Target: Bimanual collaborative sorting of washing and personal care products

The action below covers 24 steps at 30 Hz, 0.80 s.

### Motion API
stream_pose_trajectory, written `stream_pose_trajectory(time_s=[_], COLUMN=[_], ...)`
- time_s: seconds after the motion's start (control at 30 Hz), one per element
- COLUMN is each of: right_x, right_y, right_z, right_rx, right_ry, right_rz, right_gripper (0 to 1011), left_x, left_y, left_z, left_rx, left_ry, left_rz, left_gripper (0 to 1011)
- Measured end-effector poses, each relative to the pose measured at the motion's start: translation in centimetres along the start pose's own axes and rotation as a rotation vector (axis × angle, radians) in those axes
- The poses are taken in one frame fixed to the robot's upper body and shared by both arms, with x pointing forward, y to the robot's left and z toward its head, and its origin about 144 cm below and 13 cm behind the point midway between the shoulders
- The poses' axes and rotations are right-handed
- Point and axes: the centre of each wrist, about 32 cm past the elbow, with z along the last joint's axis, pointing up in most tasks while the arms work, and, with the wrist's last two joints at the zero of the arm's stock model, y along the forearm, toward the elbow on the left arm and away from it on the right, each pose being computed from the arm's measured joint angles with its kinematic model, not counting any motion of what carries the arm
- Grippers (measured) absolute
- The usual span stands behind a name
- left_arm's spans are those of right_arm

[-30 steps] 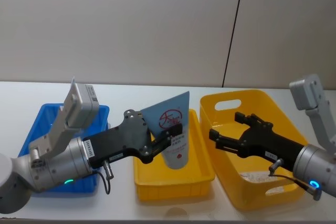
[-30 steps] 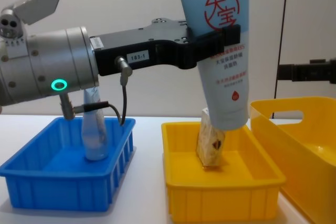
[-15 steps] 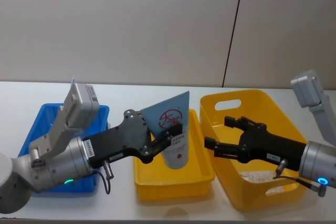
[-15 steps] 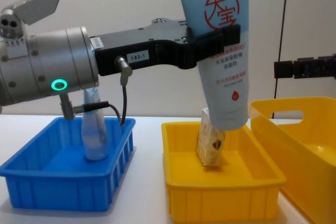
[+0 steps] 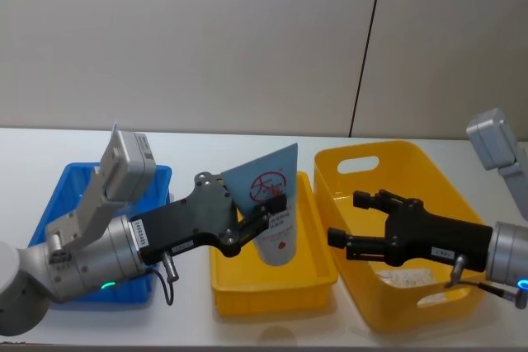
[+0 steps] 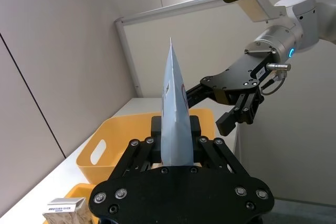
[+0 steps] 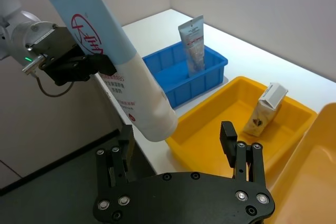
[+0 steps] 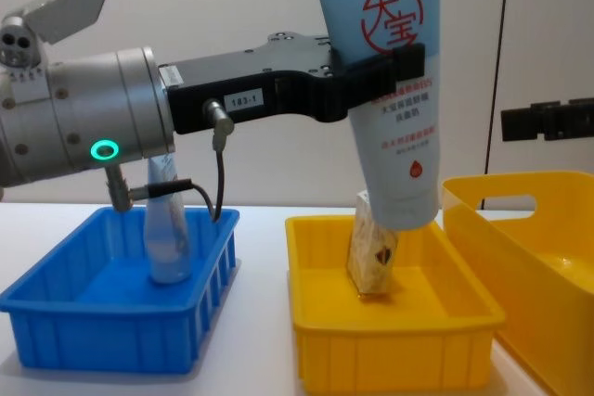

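Note:
A pale-blue squeeze tube with a red round logo hangs cap down over the middle yellow tray. My left gripper is shut on its middle; the same tube and gripper show large in the chest view. Over the large yellow bin, to the right of the tube and apart from it, my right gripper is open and holds nothing. A beige carton stands in the yellow tray. Another, silvery-grey tube stands upright in the blue bin.
The large yellow bin with handle cut-outs stands on the right, with a pale item on its floor. All three containers sit side by side on the white table, close to its front edge. A wall rises behind.
My right gripper has drawn back toward the table's front over the large yellow bin, still open. The left arm and the tube have kept still.

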Motion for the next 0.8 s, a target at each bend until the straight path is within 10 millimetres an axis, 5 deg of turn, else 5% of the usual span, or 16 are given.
stream_pose_trajectory(time_s=[0.8], right_x=[3.6], right_y=[1.8], right_z=[0.9], right_rx=[-0.050], right_ry=[-0.010], right_rz=[0.155], right_gripper=[1002], left_x=[0.0], left_y=[0.0], left_z=[0.0], left_rx=[0.000], left_ry=[0.000], left_rz=[0.000], left_gripper=[259])
